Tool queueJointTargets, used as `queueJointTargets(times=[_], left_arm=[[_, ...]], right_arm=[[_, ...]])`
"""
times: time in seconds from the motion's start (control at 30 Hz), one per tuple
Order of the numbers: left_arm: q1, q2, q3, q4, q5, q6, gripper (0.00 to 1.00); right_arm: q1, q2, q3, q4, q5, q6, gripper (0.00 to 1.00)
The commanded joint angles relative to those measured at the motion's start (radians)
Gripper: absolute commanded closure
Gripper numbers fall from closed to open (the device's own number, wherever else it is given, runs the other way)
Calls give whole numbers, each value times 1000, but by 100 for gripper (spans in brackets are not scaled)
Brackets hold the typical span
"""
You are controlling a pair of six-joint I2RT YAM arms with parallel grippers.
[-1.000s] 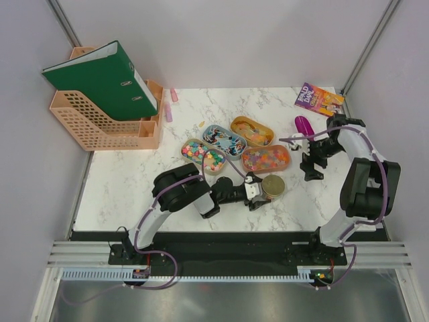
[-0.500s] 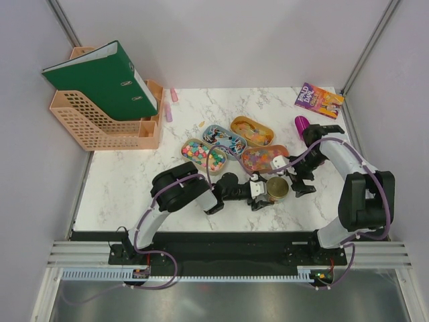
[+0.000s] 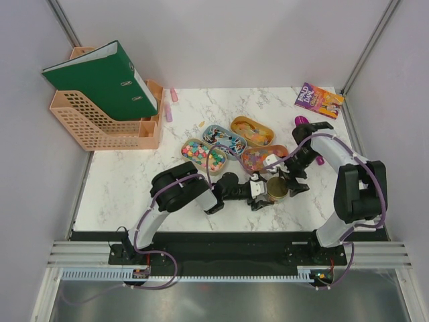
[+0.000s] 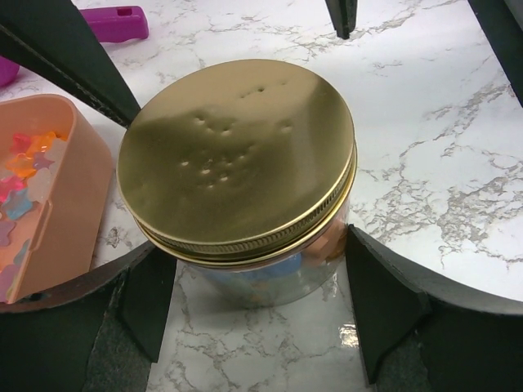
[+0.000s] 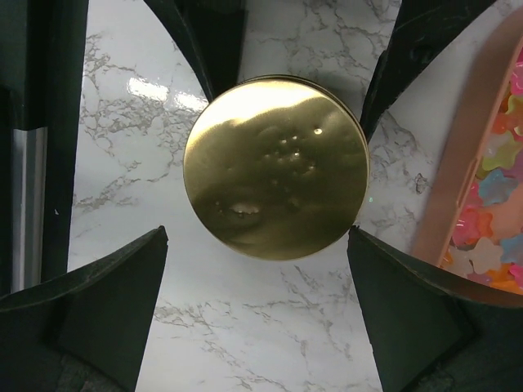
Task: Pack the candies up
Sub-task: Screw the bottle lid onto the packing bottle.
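A glass jar [image 4: 270, 282] with a round gold lid [image 3: 276, 188] [image 4: 237, 151] [image 5: 276, 167] stands on the marble. Orange and blue candies [image 4: 327, 247] show through its glass. My left gripper [image 3: 271, 190] [image 4: 260, 273] is shut on the jar, one finger on each side below the lid. Directly above the lid hovers my right gripper [image 3: 293, 180] [image 5: 257, 237], open, one finger right at the lid's rim. More candies [image 3: 204, 155] [image 5: 498, 204] fill four oval trays beyond the jar; the nearest tray [image 3: 249, 163] [image 4: 73, 163] lies just beside it.
A purple scoop [image 3: 303, 123] [image 4: 122, 20] lies right of the trays. A book [image 3: 319, 99] sits at the back right corner. A peach file rack [image 3: 100, 127] with a green binder [image 3: 100, 77] stands at the back left, with pink bits [image 3: 168, 113] beside it.
My right arm swung in from the right side of the table, and its open gripper is now above the jar lid. The left gripper and jar shifted slightly right.
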Motion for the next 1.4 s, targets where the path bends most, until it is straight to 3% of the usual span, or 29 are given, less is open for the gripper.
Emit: queueJointTargets(times=[0.0, 0.6, 0.83, 1.1, 1.33, 1.37], left_arm=[[0, 56, -63, -335, 18, 20, 54], [38, 54, -48, -365, 47, 22, 55], [37, 51, -63, -371, 56, 46, 55], [38, 54, -69, -381, 58, 68, 56], [40, 59, -40, -444, 78, 65, 86], [41, 59, -38, -444, 82, 63, 98]], right_arm=[[8, -15, 8, -74, -34, -1, 2], [12, -272, -278, -105, 70, 54, 2], [-98, -263, -137, -84, 118, 70, 2], [-61, -97, 43, -51, 32, 90, 2], [37, -54, 61, -25, -2, 116, 2], [41, -54, 58, -25, -3, 114, 2]])
